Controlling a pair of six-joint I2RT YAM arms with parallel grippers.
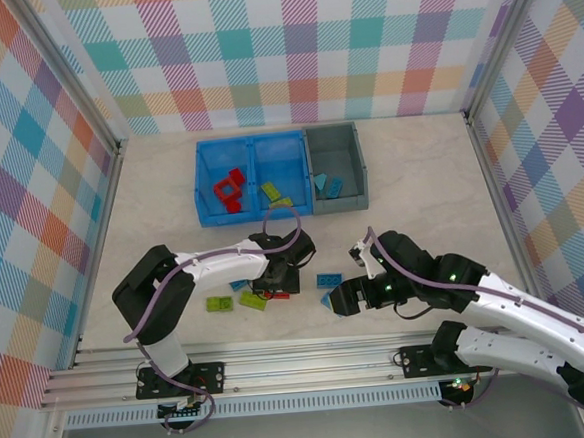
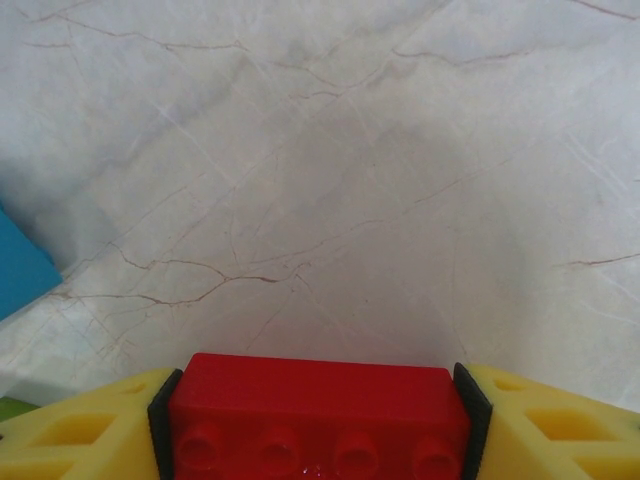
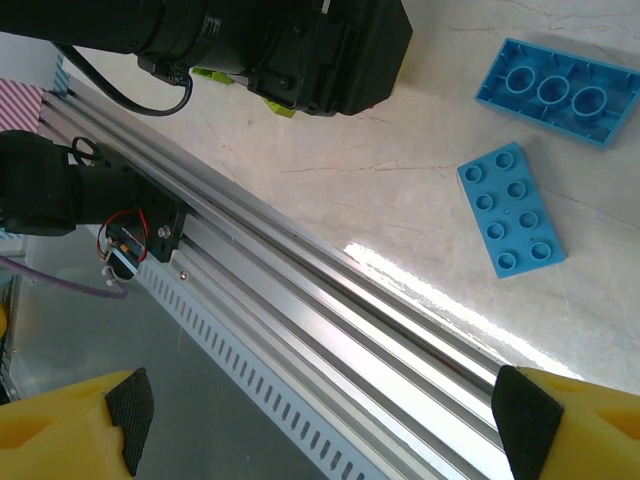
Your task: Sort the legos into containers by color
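We saw the left end effector (image 2: 318, 425) clenched on a red brick (image 2: 315, 395) close above the worktop (image 2: 330, 180). Pinched only at the fingertips, the brick could twist free before reaching the blue bin (image 1: 200, 185). The right end effector (image 3: 320, 420) gaped empty.

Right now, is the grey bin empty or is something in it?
Not empty. Blue bricks lie inside the grey bin, toward its left side; the rest of its floor is bare.

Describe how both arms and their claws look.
The left arm and right arm have glossy black joints, white shells and purple cables running along them. The claw fingers are yellow, with black pads.
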